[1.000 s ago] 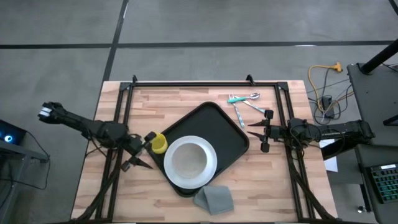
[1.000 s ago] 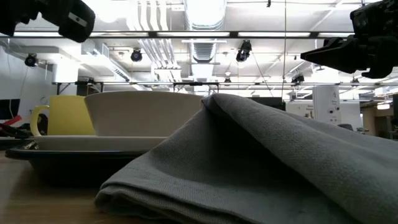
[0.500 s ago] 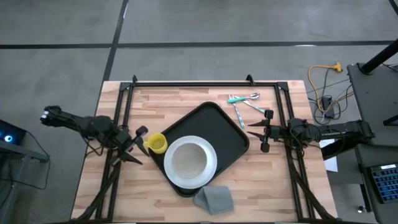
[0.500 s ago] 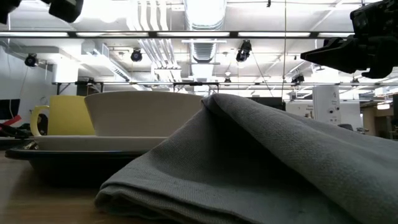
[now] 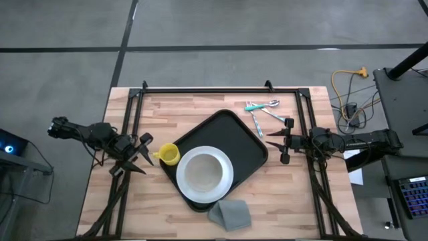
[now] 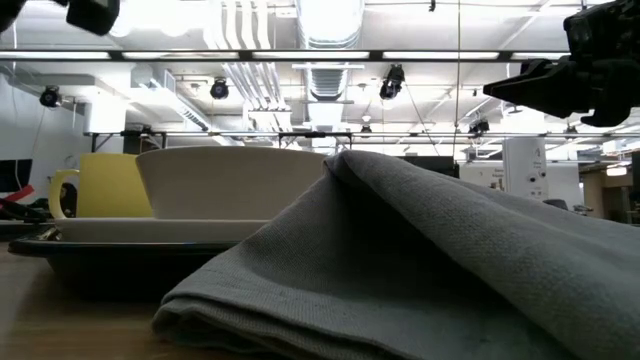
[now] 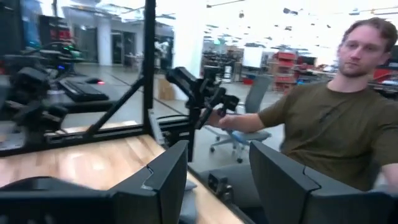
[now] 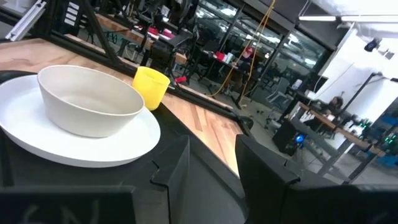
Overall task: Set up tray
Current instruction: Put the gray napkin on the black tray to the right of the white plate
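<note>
Two grippers in high view: left gripper (image 5: 138, 155) spread open, empty, beside yellow cup (image 5: 170, 154); right gripper (image 5: 275, 143) partly open, empty, near cutlery (image 5: 261, 111). Tray (image 5: 247, 144) mid-table, diagonal, holding plate (image 5: 225, 175). Low view: gray cloth (image 6: 420, 260) fills foreground. Right wrist view: bowl (image 8: 90, 101) on plate.

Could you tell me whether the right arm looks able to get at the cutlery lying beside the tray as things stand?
Probably yes. The right gripper hovers at the tray's right edge, and the cutlery lies on bare wood just beyond it, toward the table's far edge, with nothing between them.
</note>
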Robot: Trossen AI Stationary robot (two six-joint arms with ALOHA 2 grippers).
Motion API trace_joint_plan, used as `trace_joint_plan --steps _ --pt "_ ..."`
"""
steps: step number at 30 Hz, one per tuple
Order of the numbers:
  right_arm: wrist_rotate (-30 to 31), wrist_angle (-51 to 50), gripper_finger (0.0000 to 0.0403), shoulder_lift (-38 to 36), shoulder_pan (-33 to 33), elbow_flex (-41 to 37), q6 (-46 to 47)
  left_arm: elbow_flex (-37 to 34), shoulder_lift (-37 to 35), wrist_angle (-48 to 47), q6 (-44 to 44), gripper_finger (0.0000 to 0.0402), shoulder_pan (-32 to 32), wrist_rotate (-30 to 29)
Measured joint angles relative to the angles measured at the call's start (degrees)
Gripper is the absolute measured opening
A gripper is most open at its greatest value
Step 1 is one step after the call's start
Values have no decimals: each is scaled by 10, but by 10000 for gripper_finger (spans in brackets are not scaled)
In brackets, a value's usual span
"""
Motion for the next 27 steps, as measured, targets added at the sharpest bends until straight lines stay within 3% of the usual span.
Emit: trace_joint_plan --steps 7,11,15,19,27 --pt "0 3 123 1 0 0 -13 -53 -73 0 21 159 0 -108" --pt "-11 42 123 1 0 0 -7 -83 -108 11 50 159 0 -117" --pt "-33 108 123 0 0 0 60 -119 -149 37 79 159 0 -124" --pt "-30 155 123 0 -1 1 191 -154 -160 58 97 159 0 -146" --pt "-32 162 123 3 -2 48 273 -170 -145 80 101 159 0 -168"
